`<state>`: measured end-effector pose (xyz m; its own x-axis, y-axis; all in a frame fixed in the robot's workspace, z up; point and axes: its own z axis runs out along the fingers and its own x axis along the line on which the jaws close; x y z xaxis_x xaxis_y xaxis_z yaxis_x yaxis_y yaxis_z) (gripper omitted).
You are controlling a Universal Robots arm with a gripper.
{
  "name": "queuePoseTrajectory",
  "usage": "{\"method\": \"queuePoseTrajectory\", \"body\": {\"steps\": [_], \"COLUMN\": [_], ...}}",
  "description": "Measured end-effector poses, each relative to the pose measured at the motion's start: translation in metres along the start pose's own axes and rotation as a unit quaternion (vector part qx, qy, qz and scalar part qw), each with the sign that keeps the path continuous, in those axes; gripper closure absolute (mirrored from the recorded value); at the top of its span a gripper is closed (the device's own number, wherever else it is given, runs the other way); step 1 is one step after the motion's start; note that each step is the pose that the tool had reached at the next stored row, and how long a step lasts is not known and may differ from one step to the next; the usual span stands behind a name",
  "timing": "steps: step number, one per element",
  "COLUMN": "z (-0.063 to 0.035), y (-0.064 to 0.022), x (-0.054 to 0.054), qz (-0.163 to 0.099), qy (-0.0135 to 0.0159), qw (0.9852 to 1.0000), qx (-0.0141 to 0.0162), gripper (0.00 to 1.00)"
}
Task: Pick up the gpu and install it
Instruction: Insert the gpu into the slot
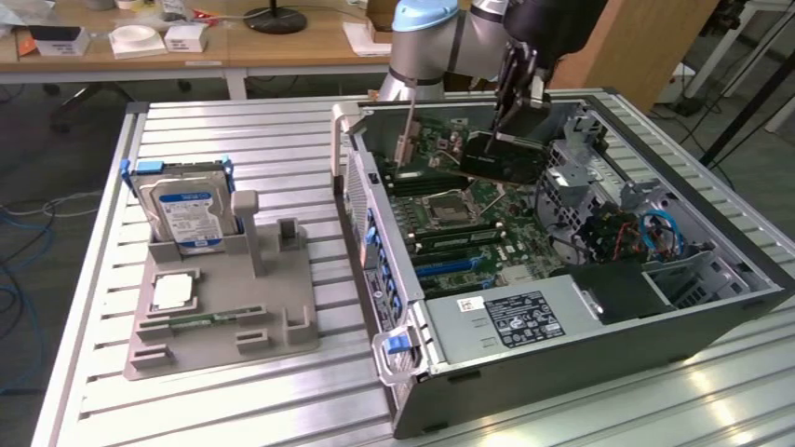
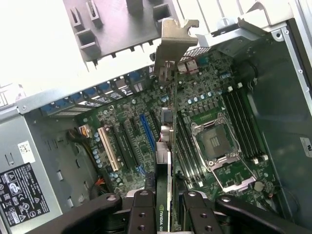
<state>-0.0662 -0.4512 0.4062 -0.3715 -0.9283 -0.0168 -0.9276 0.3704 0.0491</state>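
— Gripper (image 1: 505,132) clamped on gpu (image 1: 507,160), hanging above motherboard (image 1: 463,222), upper middle of exterior frame.
— Risk?
— Misaligned with blue slot (image 2: 147,131): scraping components, bracket (image 2: 176,36) catching case wall (image 1: 360,186). Narrow hold on top edge; could pivot in grip and jam tilted.

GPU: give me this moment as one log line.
gripper: shut on gpu | gpu: held over motherboard | case: open

One dark green-black circuit card (image 1: 504,158), silver-bracketed; one silver hard drive (image 1: 189,216), blue-white label; one square silver processor chip (image 1: 173,291); one narrow green memory stick (image 1: 199,320); one grey plastic holder (image 1: 218,352); one open grey computer case (image 1: 584,374).
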Motion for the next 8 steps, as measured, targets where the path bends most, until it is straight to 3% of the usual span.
{"method": "queuePoseTrajectory", "body": {"steps": [8], "z": [-0.0001], "y": [-0.006], "x": [-0.0023], "qz": [-0.03], "qy": [0.0014], "qw": [0.9996], "qx": [-0.0005], "gripper": [0.74]}}
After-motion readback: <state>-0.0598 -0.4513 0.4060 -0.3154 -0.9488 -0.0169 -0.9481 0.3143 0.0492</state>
